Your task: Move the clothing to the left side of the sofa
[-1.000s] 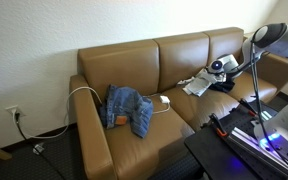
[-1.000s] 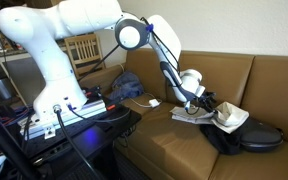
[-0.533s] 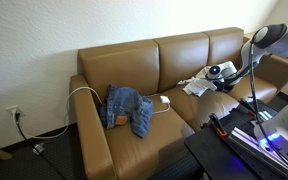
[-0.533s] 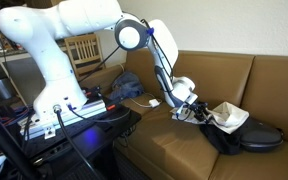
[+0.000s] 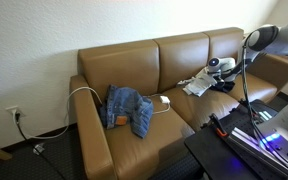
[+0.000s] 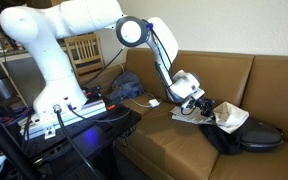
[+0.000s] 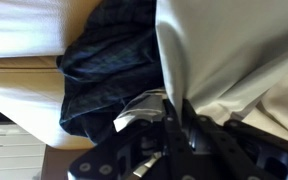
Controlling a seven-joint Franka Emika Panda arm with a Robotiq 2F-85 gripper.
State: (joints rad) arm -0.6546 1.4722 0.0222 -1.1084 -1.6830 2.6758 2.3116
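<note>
Tan-brown sofa (image 5: 184, 50), blue denim jeans (image 5: 127, 108), white-grey shirt (image 7: 224, 60), dark faintly checked top (image 7: 104, 70).

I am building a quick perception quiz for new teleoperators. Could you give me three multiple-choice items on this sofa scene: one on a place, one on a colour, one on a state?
1. Where do the jeans lie?
A. On the floor in front of the sofa
B. On a seat cushion, next to the white cable
C. Draped over the back cushions

2. What colour is the sofa?
A. Tan-brown
B. Grey
C. Red

3. How does the gripper stand?
A. Wide open above the jeans
B. Closed on a fold of the white-grey shirt
C. Out of sight in every view

Answers:
1 B: an exterior view shows the denim on the seat with the cable beside it.
2 A: both exterior views show tan-brown leather.
3 B: the wrist view shows the fingers drawn together on pale fabric.
</note>
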